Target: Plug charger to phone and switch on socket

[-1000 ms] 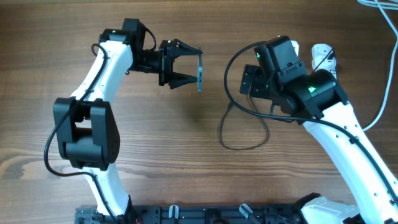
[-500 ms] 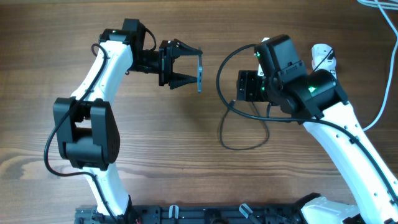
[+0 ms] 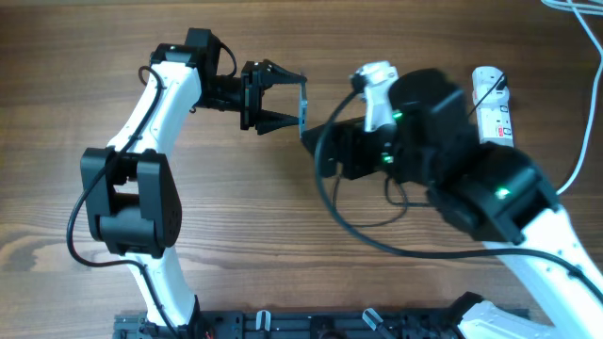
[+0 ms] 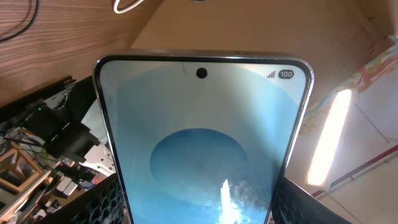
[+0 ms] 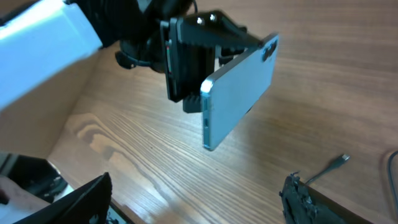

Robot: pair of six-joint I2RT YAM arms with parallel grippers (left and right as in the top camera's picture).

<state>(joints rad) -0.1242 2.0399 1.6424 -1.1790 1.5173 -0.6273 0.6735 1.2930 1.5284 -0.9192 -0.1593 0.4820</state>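
Teal-screened phone (image 5: 239, 87) points its port end toward right fingers (image 5: 308, 202).

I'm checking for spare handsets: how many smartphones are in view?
1: the flat teal-screened smartphone, clamped on edge above the wooden table in the left gripper. The right arm may hide others.

The phone (image 3: 303, 110) sits between the left jaws, up off the tabletop (image 3: 264, 245), standing on edge. The right jaws are just to its right, wide apart with nothing between them. The charger (image 3: 339, 217) loops over the tabletop under the right arm. Its tip (image 5: 336, 162) pokes out beside one right jaw, near the phone. The socket (image 3: 493, 105) lies far to the right, behind that arm.
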